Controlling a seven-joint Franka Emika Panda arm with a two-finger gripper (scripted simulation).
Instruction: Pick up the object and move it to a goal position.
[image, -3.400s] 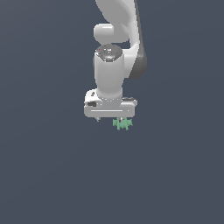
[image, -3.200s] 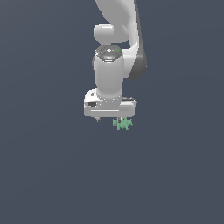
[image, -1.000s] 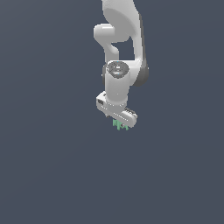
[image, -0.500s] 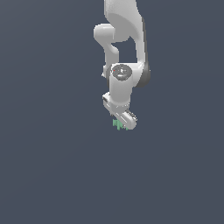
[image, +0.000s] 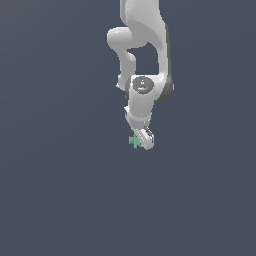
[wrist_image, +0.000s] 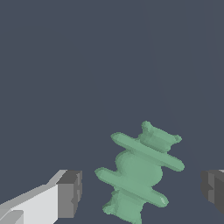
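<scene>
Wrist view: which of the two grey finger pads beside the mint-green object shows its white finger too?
The pad joined to a white finger; the other pad, cut by the picture's edge, shows only grey. The mint-green object sits between, touching neither.

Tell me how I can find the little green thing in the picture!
Start at the big white robot arm coming down from the top and follow it to its gripper at the lowest end. Right there sits the green thing. From the wrist view it is mint green with spiky ridges sticking out, lying between two dark grey finger pads, the only coloured thing on the plain grey floor.
</scene>
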